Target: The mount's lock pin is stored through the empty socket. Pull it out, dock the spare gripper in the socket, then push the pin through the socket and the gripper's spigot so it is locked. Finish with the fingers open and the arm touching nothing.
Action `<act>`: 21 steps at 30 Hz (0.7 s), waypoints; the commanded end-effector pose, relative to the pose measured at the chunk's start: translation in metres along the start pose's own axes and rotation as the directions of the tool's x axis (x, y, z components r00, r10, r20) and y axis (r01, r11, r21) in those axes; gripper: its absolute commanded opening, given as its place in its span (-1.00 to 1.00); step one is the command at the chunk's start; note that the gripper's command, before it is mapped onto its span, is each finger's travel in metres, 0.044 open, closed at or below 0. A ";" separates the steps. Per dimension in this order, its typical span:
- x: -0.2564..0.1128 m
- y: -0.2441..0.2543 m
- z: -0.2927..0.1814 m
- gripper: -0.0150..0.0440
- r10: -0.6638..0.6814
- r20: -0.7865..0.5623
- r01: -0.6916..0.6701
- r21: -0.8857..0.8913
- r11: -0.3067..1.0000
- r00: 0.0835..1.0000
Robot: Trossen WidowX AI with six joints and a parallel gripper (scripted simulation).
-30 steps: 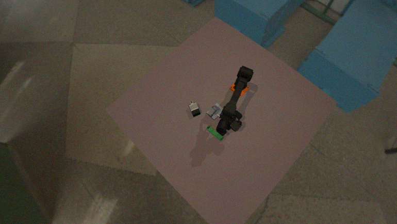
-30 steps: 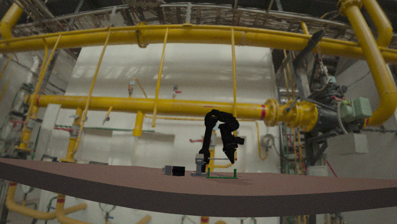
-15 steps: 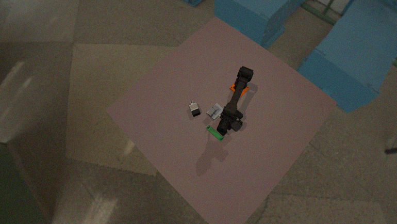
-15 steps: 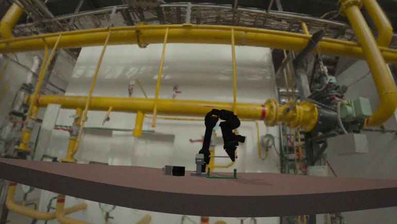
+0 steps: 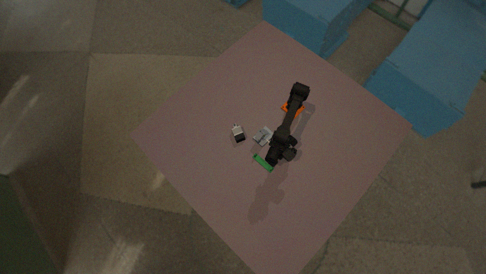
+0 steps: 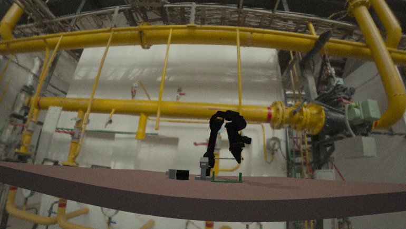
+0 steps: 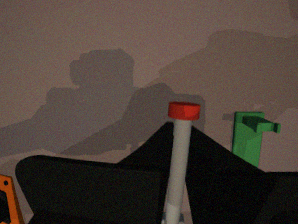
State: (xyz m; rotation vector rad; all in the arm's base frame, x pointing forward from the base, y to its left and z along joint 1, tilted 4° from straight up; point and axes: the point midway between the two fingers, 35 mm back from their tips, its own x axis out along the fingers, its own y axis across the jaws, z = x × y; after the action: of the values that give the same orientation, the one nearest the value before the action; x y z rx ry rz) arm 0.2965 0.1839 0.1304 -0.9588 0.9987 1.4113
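The black parallel-jaw claw (image 5: pixel 271 162) (image 6: pixel 239 162) (image 7: pixel 176 129) is nearly closed, pinching the slim grey metal pin with a red cap (image 6: pixel 227 158) (image 7: pixel 184 111) level, right of the grey block-shaped socket mount (image 5: pixel 262 136) (image 6: pixel 203 168). The pin looks light, stiff and slick, likely to swivel between 2 fingers; best gripped near its cap. The white-and-black boxy spare gripper (image 5: pixel 238 132) (image 6: pixel 178 174), left of the mount, seems heavier: grasp its body squarely, leaving the spigot free.

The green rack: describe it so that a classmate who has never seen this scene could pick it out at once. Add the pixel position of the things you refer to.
On the pinkish-brown square table top (image 5: pixel 211 101) (image 6: pixel 127 182), find the black robot arm (image 5: pixel 289 117) (image 6: pixel 211 139). Near its gripper end lies a narrow green rack (image 5: pixel 262 162) (image 6: pixel 227 181) (image 7: pixel 247 142) with an upright at each end. Its green colour sets it apart from the grey mount (image 5: pixel 260 137) (image 6: pixel 203 170).
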 end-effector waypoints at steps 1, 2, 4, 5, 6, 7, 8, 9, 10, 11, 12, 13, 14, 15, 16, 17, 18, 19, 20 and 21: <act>-0.001 -0.009 0.005 -0.49 0.001 0.000 -0.001 -0.010 1.000 1.000; -0.001 -0.012 0.006 -0.49 0.001 0.000 -0.001 -0.012 1.000 1.000; -0.002 -0.017 0.009 -0.49 0.002 0.000 -0.002 -0.017 1.000 1.000; -0.003 -0.019 0.010 -0.49 0.002 0.000 -0.002 -0.019 1.000 1.000; -0.003 -0.022 0.012 -0.49 0.002 -0.001 -0.002 -0.021 1.000 1.000; -0.003 -0.024 0.013 -0.49 0.002 -0.001 -0.002 -0.023 1.000 1.000; -0.004 -0.027 0.014 -0.49 0.003 -0.001 -0.003 -0.025 1.000 1.000; -0.004 -0.029 0.016 -0.49 0.003 -0.001 -0.003 -0.028 1.000 1.000; -0.004 -0.032 0.017 -0.49 0.003 -0.001 -0.003 -0.030 1.000 1.000; -0.004 -0.034 0.018 -0.49 0.003 -0.001 -0.003 -0.032 0.999 1.000; -0.005 -0.037 0.020 -0.49 0.003 -0.001 -0.003 -0.034 0.999 1.000; -0.005 -0.039 0.021 -0.49 0.004 -0.001 -0.004 -0.036 0.999 1.000; -0.005 -0.041 0.022 -0.49 0.004 -0.001 -0.004 -0.038 0.999 1.000; -0.005 -0.044 0.023 -0.49 0.004 -0.001 -0.004 -0.041 0.999 1.000; -0.005 -0.046 0.025 -0.49 0.004 -0.001 -0.004 -0.043 0.999 1.000; -0.005 -0.048 0.026 -0.49 0.005 -0.001 -0.005 -0.045 0.999 1.000; -0.005 -0.051 0.027 -0.49 0.005 -0.001 -0.005 -0.047 0.999 1.000; -0.005 -0.053 0.028 -0.49 0.005 -0.001 -0.005 -0.049 0.999 1.000; -0.005 -0.055 0.029 -0.49 0.005 -0.001 -0.005 -0.051 0.999 1.000; -0.005 -0.057 0.031 -0.49 0.005 -0.001 -0.005 -0.054 0.999 1.000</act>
State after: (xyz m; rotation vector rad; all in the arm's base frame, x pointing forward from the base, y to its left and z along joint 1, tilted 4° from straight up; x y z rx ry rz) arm 0.3477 0.2105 0.1421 -0.9910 0.9727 1.4412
